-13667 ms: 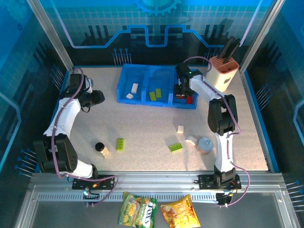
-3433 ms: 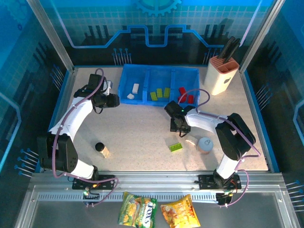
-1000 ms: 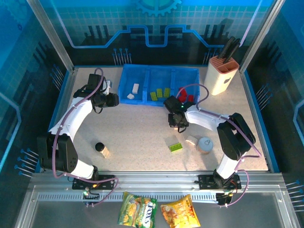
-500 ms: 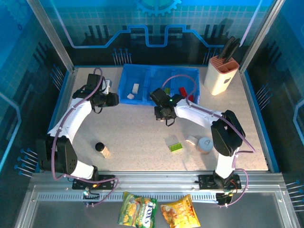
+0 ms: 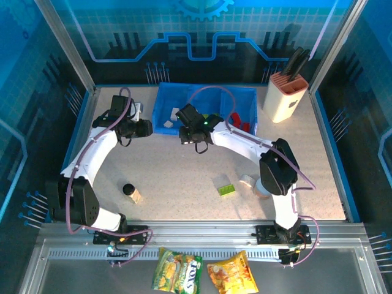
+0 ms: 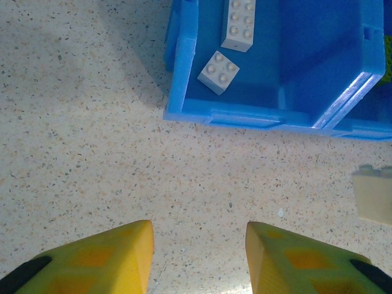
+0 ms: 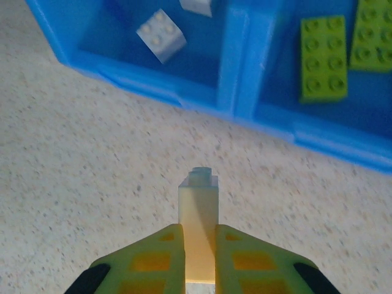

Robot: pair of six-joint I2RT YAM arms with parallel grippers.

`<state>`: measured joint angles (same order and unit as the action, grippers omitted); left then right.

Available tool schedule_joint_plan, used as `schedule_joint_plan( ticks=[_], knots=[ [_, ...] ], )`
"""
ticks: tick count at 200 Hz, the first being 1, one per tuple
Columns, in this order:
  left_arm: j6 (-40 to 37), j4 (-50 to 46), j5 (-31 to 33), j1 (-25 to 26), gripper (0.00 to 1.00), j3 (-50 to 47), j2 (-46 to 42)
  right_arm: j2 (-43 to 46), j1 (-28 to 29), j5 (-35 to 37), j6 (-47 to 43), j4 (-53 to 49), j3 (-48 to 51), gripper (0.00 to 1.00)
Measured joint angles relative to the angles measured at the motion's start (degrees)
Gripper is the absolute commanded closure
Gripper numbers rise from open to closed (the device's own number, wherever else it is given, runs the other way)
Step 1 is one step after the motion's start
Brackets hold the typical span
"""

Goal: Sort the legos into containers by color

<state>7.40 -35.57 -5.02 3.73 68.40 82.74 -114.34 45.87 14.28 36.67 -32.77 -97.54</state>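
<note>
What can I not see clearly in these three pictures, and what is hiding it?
- Top view: the right arm covers the front of the middle compartment of the tray.
- Right wrist view: the right gripper hides the lower part of the cream brick.
- Right wrist view: the top edge cuts off a white brick.
- Left wrist view: the right edge cuts off a pale brick.

Your two arms match: the left arm (image 5: 92, 147) and right arm (image 5: 242, 142) have glossy white links joined by black motor housings. Each trails a looping purple cable (image 5: 210, 87) and is bolted on a black base (image 5: 119, 236). The left gripper (image 6: 199, 236) and right gripper (image 7: 199, 236) carry yellow-green wedge fingers with square recessed panels and black outer trim.
</note>
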Motion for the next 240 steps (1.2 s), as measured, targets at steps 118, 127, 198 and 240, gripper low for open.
schedule_joint_plan(
  ticks=[118, 127, 198, 240],
  knots=[
    [0.1, 0.4, 0.0, -0.2, 0.55, -0.3, -0.7, -15.6, 0.2, 8.7, -6.8, 13.3, -14.1, 0.86],
    [0.1, 0.4, 0.0, -0.2, 0.55, -0.3, -0.7, -16.6, 0.3, 9.8, -7.2, 13.3, -15.1, 0.86],
    [0.1, 0.4, 0.0, -0.2, 0.55, -0.4, -0.7, -19.6, 0.9, 15.8, -8.7, 11.2, -18.5, 0.79],
    [0.1, 0.4, 0.0, -0.2, 0.55, -0.4, -0.7, -20.0, 1.0, 17.2, -9.1, 9.7, -18.5, 0.73]
  ],
)
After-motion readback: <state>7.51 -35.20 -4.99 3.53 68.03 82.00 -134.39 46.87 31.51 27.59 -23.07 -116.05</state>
